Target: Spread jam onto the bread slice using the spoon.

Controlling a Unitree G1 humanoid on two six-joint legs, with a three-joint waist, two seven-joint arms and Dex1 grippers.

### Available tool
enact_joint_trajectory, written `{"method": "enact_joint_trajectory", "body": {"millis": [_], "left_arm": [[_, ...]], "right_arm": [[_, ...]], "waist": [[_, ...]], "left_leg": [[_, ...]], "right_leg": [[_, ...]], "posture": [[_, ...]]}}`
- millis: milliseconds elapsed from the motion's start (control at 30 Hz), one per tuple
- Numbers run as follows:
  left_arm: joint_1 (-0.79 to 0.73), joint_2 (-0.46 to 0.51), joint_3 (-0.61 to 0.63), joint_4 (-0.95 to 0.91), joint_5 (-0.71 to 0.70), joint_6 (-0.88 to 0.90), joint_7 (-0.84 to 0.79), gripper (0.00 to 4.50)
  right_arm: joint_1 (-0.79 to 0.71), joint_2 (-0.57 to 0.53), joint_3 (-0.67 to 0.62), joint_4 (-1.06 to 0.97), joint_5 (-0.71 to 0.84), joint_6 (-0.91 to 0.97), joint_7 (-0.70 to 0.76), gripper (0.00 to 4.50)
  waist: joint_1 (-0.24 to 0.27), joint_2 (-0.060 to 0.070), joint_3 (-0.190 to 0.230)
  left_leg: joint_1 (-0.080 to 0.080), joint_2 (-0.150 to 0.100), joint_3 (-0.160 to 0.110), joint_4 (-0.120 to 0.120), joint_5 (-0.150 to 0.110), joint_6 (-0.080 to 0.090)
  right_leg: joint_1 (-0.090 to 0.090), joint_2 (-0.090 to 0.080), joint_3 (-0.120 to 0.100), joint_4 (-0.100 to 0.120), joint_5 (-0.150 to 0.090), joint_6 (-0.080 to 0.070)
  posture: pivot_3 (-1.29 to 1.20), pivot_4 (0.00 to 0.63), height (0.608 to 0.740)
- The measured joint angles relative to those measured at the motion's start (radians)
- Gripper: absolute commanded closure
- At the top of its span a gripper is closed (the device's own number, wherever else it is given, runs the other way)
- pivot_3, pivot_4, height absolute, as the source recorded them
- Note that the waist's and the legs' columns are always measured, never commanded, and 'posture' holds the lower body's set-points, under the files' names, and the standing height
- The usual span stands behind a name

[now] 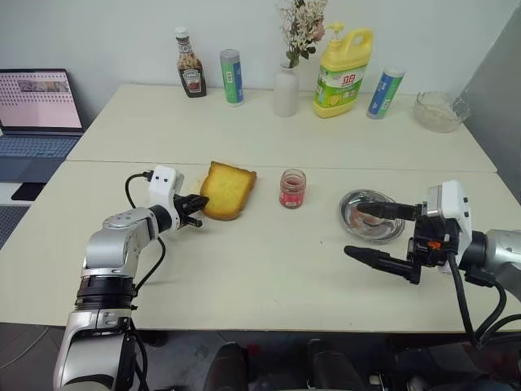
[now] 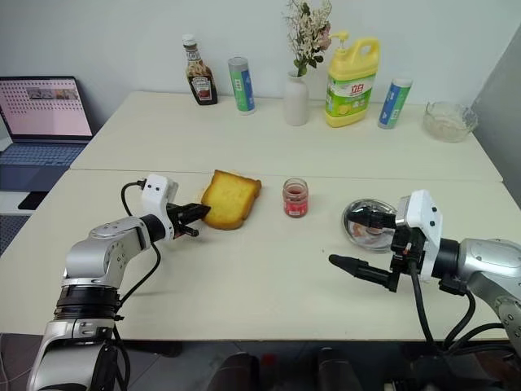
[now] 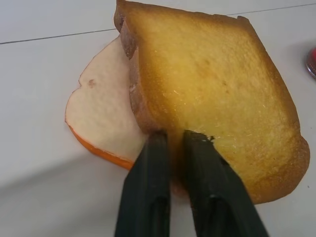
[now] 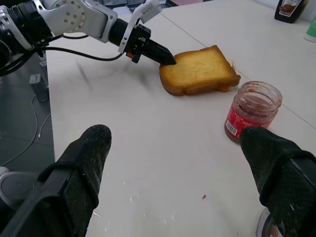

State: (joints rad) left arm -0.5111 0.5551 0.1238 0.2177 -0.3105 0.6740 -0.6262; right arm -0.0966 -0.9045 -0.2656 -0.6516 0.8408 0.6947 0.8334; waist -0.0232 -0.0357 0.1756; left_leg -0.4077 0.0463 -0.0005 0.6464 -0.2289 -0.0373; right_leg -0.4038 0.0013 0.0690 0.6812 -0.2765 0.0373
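Bread slice point(image 1: 228, 189) sitting thick and golden near the middle of the pale worktop point(image 1: 269, 277), lying partly over a thinner, paler slice point(image 3: 101, 116) with an orange rim. Left claw point(image 1: 198, 212) right at its near edge, at about eight o'clock from the slice, black fingers point(image 3: 148, 192) drawn close together with only a slim gap. Tips touching the browned crust; whether pinching or just pressing, cannot tell.

Jar of jam point(image 1: 292, 188) standing upright at three o'clock from the bread, near but apart, lid off, red-pink inside, red label on the glass. Round metal dish point(image 1: 372, 216) further along at three o'clock from the jar. Something lying in the dish, too unclear to call a spoon.

Right claw point(image 1: 373, 234) hovering at the dish's near side, spread wide and holding nothing: one finger over the dish, the other lower, above bare worktop. From its wrist view, jar and bread framed between those two broad fingers point(image 4: 81, 168).

Along the far edge at twelve o'clock: ketchup bottle point(image 1: 190, 63), green-and-blue canister point(image 1: 232, 76), white vase with dried flowers point(image 1: 286, 88), yellow detergent jug point(image 1: 342, 72), second blue canister point(image 1: 384, 93), glass bowl point(image 1: 440, 111). Open laptop point(image 1: 37, 110) off at ten o'clock, beside the worktop.
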Motion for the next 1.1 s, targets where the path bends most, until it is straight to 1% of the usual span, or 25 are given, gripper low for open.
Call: {"method": "enact_joint_trajectory", "body": {"millis": [167, 267, 333, 433, 600, 667, 767, 900, 1000, 1100], "left_arm": [[0.000, -0.001, 0.001, -0.011, -0.008, 0.020, -0.016, 4.48], [0.006, -0.001, 0.010, -0.036, -0.049, 0.052, -0.033, 4.48], [0.035, 0.005, 0.038, -0.090, -0.102, 0.092, -0.061, 4.48], [0.098, 0.056, 0.070, -0.186, -0.186, 0.162, -0.127, 4.48], [0.241, 0.192, 0.139, -0.340, -0.308, 0.262, -0.232, 4.48], [0.304, 0.231, 0.162, -0.373, -0.337, 0.288, -0.259, 4.48], [0.367, 0.210, 0.138, -0.464, -0.392, 0.325, -0.272, 4.48], [0.374, 0.159, 0.055, -0.510, -0.412, 0.324, -0.266, 4.48], [0.365, 0.130, -0.022, -0.524, -0.385, 0.286, -0.258, 4.48], [0.339, 0.084, -0.097, -0.513, -0.344, 0.248, -0.238, 4.48]], "right_arm": [[0.001, 0.000, 0.000, 0.000, 0.000, -0.003, -0.004, 0.00], [0.002, 0.000, 0.000, 0.000, 0.000, -0.005, -0.005, 0.00], [0.005, 0.000, -0.001, 0.000, 0.000, -0.006, -0.004, 0.00], [0.023, -0.005, -0.025, -0.001, 0.001, -0.008, 0.006, 0.00], [0.077, -0.036, -0.068, -0.002, 0.005, -0.007, 0.038, 0.00], [0.085, -0.038, -0.074, -0.003, 0.006, -0.006, 0.041, 0.00], [0.091, -0.058, -0.074, -0.003, 0.008, 0.000, 0.062, 0.00], [0.113, -0.078, -0.073, -0.015, 0.010, 0.008, 0.094, 0.00], [0.171, -0.119, -0.073, -0.018, -0.003, 0.010, 0.136, 0.00], [0.192, -0.126, -0.075, -0.027, -0.014, 0.008, 0.150, 0.00]], "waist": [[0.000, 0.000, 0.000], [-0.001, 0.000, 0.000], [-0.004, 0.000, 0.000], [-0.009, 0.000, 0.000], [-0.010, 0.000, 0.000], [-0.009, 0.000, 0.000], [-0.001, 0.000, 0.000], [0.006, -0.001, 0.000], [0.005, 0.000, -0.001], [0.005, 0.000, -0.001]], "left_leg": [[0.000, 0.000, 0.000, 0.000, 0.000, 0.000], [0.000, 0.000, 0.000, 0.000, 0.000, 0.000], [0.000, 0.000, 0.000, 0.000, 0.000, 0.000], [0.000, 0.001, 0.000, -0.001, 0.000, 0.000], [0.000, 0.002, 0.000, -0.001, 0.000, 0.000], [0.001, 0.001, 0.001, -0.001, 0.000, 0.000], [0.001, 0.000, 0.001, 0.000, 0.000, 0.000], [0.001, 0.000, 0.001, 0.000, 0.000, 0.000], [0.001, 0.000, 0.001, 0.000, 0.000, 0.000], [0.001, 0.000, 0.001, 0.000, 0.000, 0.000]], "right_leg": [[0.000, 0.000, 0.000, 0.000, 0.000, 0.000], [0.000, 0.000, 0.000, 0.000, 0.000, 0.000], [0.000, 0.000, 0.000, 0.000, 0.000, 0.000], [-0.001, 0.000, 0.000, 0.000, 0.000, 0.000], [-0.001, 0.001, 0.000, 0.000, -0.002, 0.002], [-0.001, 0.000, 0.000, 0.000, -0.002, 0.003], [0.000, -0.002, 0.000, 0.000, -0.002, 0.003], [0.000, -0.002, 0.000, -0.001, -0.002, 0.003], [0.000, -0.001, 0.001, -0.001, -0.002, 0.003], [0.000, 0.000, 0.001, -0.001, -0.002, 0.003]], "posture": [[0.00, 0.150, 0.740], [0.00, 0.150, 0.740], [0.00, 0.150, 0.740], [0.00, 0.150, 0.740], [0.00, 0.150, 0.740], [0.00, 0.150, 0.740], [0.00, 0.150, 0.740], [0.00, 0.150, 0.740], [0.00, 0.150, 0.740], [0.00, 0.150, 0.740]]}}
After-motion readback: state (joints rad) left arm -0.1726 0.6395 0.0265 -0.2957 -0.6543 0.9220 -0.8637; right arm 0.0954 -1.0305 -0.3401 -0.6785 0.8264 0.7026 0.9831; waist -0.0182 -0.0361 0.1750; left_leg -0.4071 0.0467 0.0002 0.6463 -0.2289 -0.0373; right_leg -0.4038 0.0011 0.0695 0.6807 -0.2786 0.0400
